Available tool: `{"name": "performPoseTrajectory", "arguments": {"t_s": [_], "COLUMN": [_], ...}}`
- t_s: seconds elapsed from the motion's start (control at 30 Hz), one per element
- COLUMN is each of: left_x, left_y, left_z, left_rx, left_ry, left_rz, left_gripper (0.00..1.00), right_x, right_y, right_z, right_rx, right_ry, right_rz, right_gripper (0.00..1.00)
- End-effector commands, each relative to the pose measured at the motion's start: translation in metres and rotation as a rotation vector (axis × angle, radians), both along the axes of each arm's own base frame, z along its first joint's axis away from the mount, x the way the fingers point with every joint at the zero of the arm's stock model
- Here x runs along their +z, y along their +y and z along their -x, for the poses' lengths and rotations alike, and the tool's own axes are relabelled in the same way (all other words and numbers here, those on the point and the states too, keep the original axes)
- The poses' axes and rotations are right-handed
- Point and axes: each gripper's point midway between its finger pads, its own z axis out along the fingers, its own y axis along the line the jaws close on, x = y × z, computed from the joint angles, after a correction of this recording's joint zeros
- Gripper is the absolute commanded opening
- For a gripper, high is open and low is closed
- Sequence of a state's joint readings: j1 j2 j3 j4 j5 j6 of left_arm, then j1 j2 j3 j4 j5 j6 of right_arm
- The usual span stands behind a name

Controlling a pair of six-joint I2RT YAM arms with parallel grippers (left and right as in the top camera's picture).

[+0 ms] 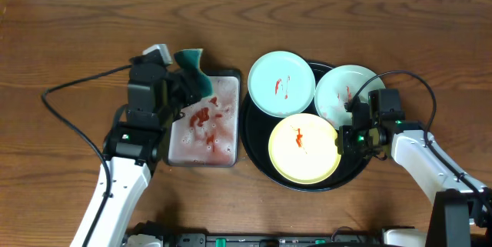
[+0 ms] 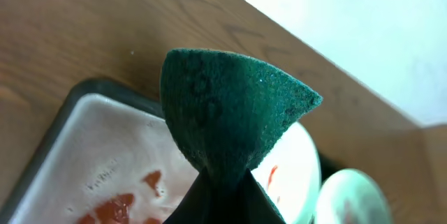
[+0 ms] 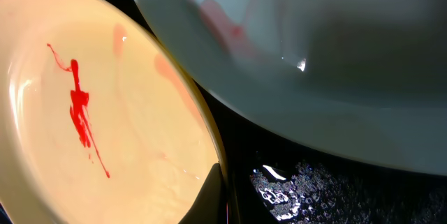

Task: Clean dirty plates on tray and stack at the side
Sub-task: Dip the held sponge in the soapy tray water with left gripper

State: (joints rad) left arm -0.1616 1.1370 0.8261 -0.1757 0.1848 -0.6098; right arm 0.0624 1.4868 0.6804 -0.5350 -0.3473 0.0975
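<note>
From above, the round glossy black tray [image 1: 254,135] lies on the brown wood-grain tabletop [image 1: 69,31]. It holds three smooth round plates, each streaked with red sauce: a mint plate [image 1: 282,84], a second mint plate [image 1: 346,91] and a yellow plate [image 1: 304,148]. The right gripper [image 1: 352,124] sits between the last two; its jaws are closed. The left gripper [image 1: 181,85] hovers over a rectangular metal tray [image 1: 181,143] smeared with sauce.

From the left wrist, the dark fingers pinch a coarse green sponge [image 2: 223,105], folded into a cone.

The right wrist shows the yellow plate's rim [image 3: 202,123] against the mint one [image 3: 314,63], above wet black gloss.
</note>
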Motion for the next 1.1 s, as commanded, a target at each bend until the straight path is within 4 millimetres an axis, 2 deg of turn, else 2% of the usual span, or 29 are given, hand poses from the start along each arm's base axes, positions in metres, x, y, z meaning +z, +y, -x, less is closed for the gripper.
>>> {"name": "performPoseTrajectory", "arguments": {"t_s": [0.0,0.83,1.07], "left_x": [0.003,0.0036,0.003], "left_y": [-0.0005,0.0017,0.0017], "left_z": [0.0017,0.0018,0.0016], "left_rx": [0.037,0.026,-0.018], "left_ry": [0.03,0.032,0.009], "left_rz": [0.135,0.149,0.082], "left_gripper": [0.07,0.07,0.07], "right_x": [0.0029,0.003,0.0031], "right_y": [0.0001,0.0001,0.0002], "right_z": [-0.0061,-0.0065,-0.0067], "right_rx": [0.001,0.001,0.001], "right_ry": [-0.014,-0.015,-0.016], "right_rz": [0.008,0.008,0.008], "right_gripper": [0.01,0.01,0.01]}}
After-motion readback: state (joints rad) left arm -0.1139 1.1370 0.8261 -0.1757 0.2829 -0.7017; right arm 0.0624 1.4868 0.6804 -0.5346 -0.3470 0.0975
